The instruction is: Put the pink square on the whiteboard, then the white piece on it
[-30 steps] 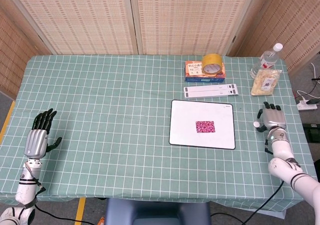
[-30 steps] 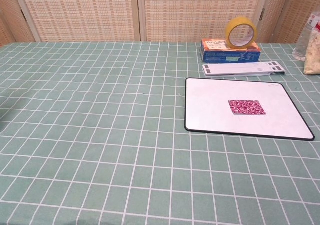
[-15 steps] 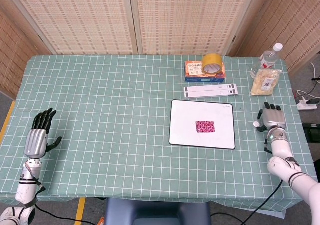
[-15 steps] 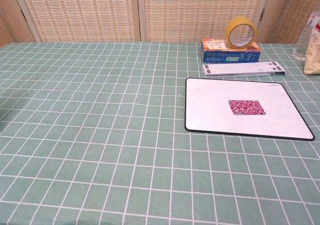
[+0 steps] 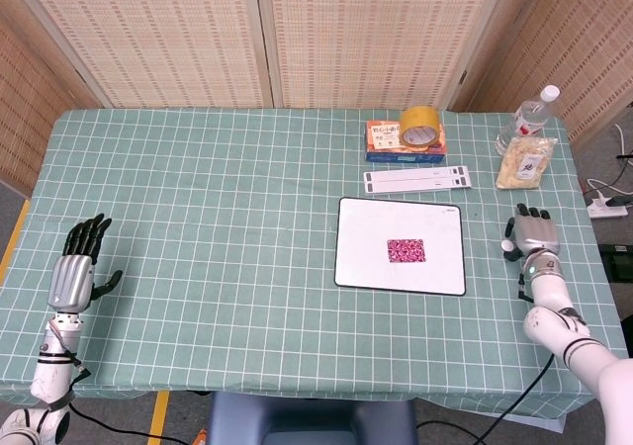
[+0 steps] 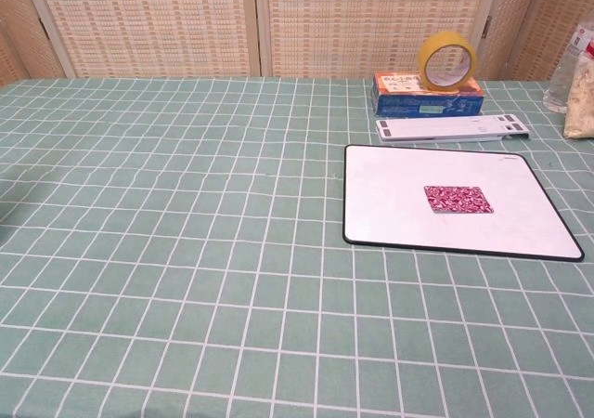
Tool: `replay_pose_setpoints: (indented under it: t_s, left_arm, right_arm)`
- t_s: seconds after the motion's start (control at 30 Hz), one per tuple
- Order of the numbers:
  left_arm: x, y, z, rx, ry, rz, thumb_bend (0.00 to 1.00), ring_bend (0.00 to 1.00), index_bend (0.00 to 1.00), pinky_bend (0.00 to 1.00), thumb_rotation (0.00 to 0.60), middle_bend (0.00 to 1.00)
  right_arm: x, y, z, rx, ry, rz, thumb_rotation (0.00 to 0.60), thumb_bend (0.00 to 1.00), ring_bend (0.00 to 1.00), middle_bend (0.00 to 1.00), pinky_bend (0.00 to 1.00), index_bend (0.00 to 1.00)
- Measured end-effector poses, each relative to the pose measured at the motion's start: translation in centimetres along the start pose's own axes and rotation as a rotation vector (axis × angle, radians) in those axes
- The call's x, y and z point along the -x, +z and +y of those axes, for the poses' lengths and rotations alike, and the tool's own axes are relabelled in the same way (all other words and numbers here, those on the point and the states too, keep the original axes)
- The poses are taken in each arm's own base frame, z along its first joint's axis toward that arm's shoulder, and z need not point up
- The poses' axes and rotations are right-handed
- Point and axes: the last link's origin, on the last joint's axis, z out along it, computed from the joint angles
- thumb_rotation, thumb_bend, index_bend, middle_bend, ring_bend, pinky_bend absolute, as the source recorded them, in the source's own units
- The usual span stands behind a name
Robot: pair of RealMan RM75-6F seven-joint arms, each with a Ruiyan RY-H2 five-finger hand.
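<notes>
Pink square (image 5: 406, 250): patterned, flat, near the whiteboard's (image 5: 366, 267) middle. White piece (image 5: 507, 245): small, possibly round, at the right hand's (image 5: 535, 235) thumb side.

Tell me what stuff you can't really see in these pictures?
- White piece: a small white bit shows at the right hand in the head view, too small to tell if it is held.
- Both hands: out of frame in the chest view; the left hand shows only in the head view.
- Bottle: cut off by the right edge in the chest view.
- Print on the box: too small to read.
</notes>
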Motion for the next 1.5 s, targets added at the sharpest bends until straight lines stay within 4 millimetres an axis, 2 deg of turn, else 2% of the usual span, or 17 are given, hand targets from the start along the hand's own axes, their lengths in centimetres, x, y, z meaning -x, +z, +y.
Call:
replay_pose_setpoints:
  t_s: [0.67,0.97,1.17,1.4,1.5]
  left_arm:
    - [0.0,-0.1,0.0,-0.001,-0.002,-0.001,0.23,0.00,0.00,0.00,0.600,0.00]
    - [0.0,0.1,0.0,-0.001,-0.001,-0.005,0.23,0.00,0.00,0.00,0.600,0.00]
    - [-0.2,0.1,-0.2,-0.006,-0.006,0.000,0.23,0.00,0.00,0.00,0.600,0.00]
    - [-0.5,0.2,-0.6,-0.023,-0.014,0.005,0.23,0.00,0.00,0.00,0.600,0.00]
    - [-0.6,0.2,-0.6,-0.024,-0.018,0.007,0.23,0.00,0.00,0.00,0.600,0.00]
  right_arm:
    - [0.0,-0.1,-0.1,0.000,0.009,0.006,0.600,0.31,0.00,0.00,0.00,0.51]
    - [-1.0,-0.6,-1.2,-0.041,0.019,0.033,0.600,0.32,0.00,0.00,0.00,0.52]
    - [-1.8,-2.5,-4.3,-0.144,0.027,0.055,0.600,0.32,0.00,0.00,0.00,0.53]
    - [-2.5,-6.0,-10.6,-0.321,-0.022,0.069,0.600,0.32,0.00,0.00,0.00,0.53]
    - [-2.9,-6.5,-12.4,-0.344,-0.060,0.090,0.600,0.32,0.00,0.00,0.00,0.53]
